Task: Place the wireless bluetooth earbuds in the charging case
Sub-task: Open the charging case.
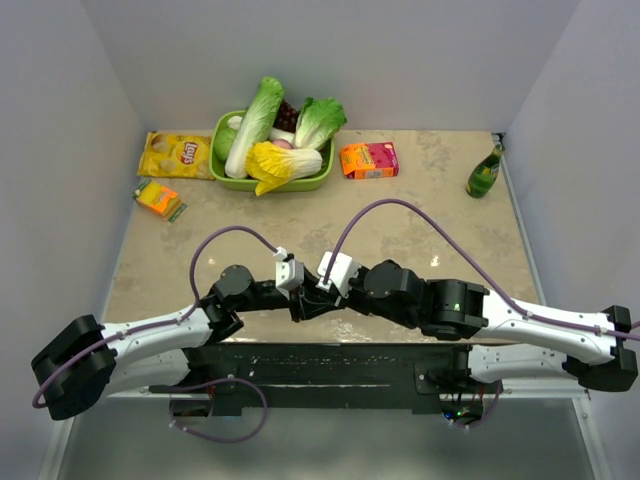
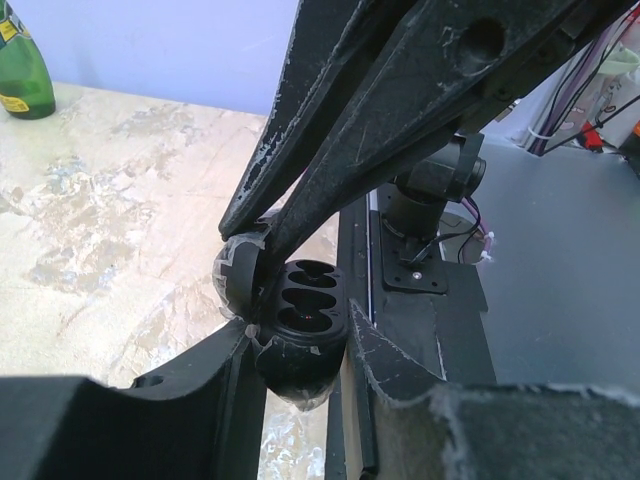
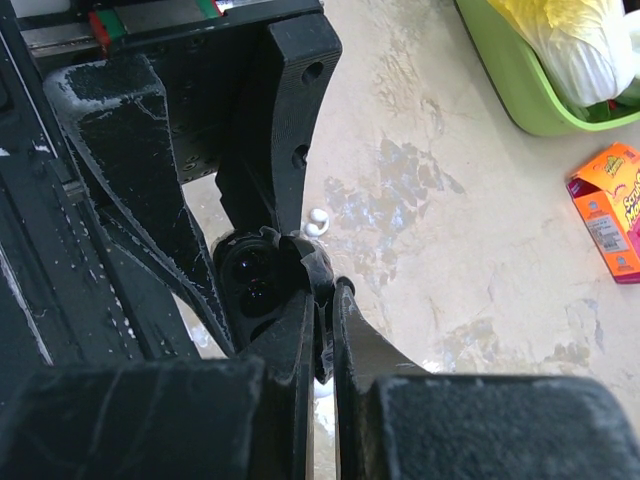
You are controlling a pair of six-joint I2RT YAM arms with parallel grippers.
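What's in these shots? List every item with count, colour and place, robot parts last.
charging case: one, black, open, wells look empty, gripped at centre front
earbuds: one or two, too small to count, white, on the table just beyond the case
basket: one, green, far side
leafy vegetables: several, green, white and yellow, in the basket
Lay's chip bag: one, yellow, left of the basket
small packet: one, orange, far left
box: one, orange and pink, right of the basket
bottle: one, green, far right
left gripper: one, black, shut on the case
right gripper: one, black, appears shut on the case's lid edge
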